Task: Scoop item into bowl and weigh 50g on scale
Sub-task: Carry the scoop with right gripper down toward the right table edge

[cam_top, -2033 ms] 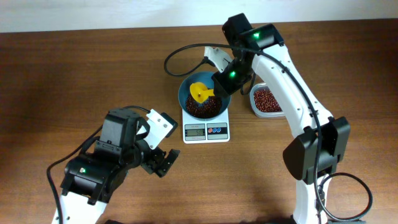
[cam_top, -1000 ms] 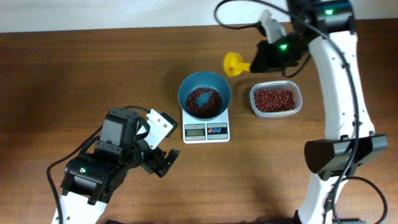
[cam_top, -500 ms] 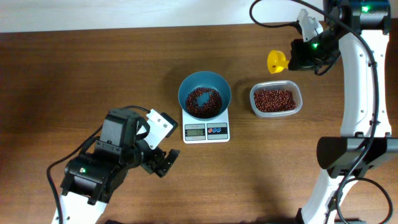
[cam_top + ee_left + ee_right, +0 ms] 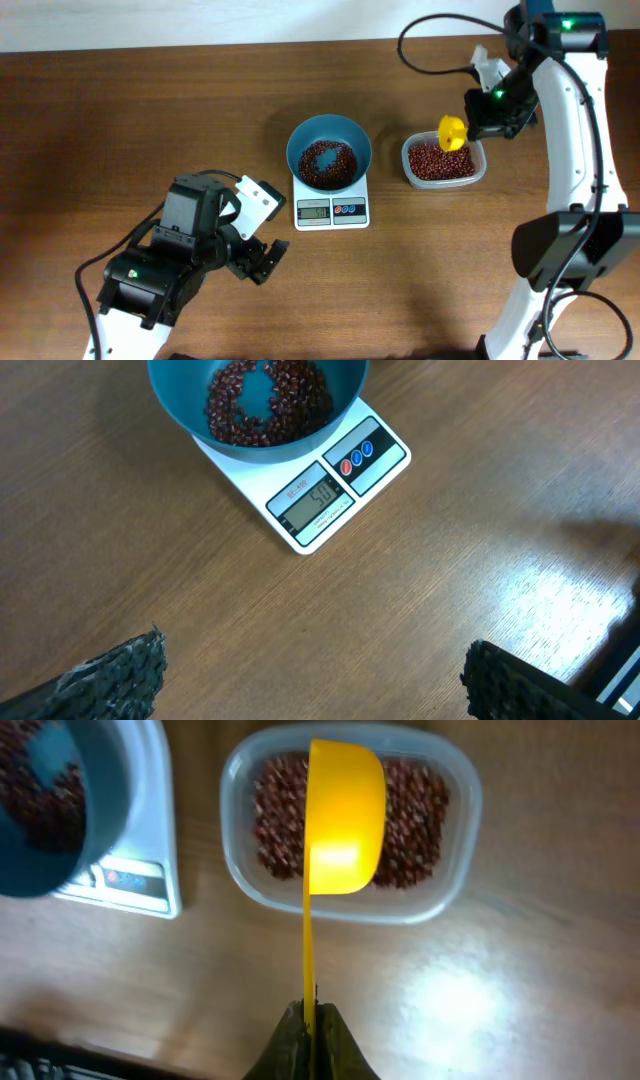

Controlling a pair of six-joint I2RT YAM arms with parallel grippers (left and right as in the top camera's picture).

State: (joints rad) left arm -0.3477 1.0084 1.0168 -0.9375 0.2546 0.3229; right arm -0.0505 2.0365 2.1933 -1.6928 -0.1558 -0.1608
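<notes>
Our right end effector (image 4: 308, 1020) clamps the scoop (image 4: 345, 815) over the tub (image 4: 462, 795); the left end effector (image 4: 315, 675) gapes. We hold the scoop above the beans (image 4: 415, 830).

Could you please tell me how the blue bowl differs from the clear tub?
The bowl is round, opaque teal; the tub is a clear rounded rectangle. The bowl sits on the scale; the tub sits on the table. The yellow scoop hangs over the tub, not the bowl. Both hold red-brown beans.
</notes>
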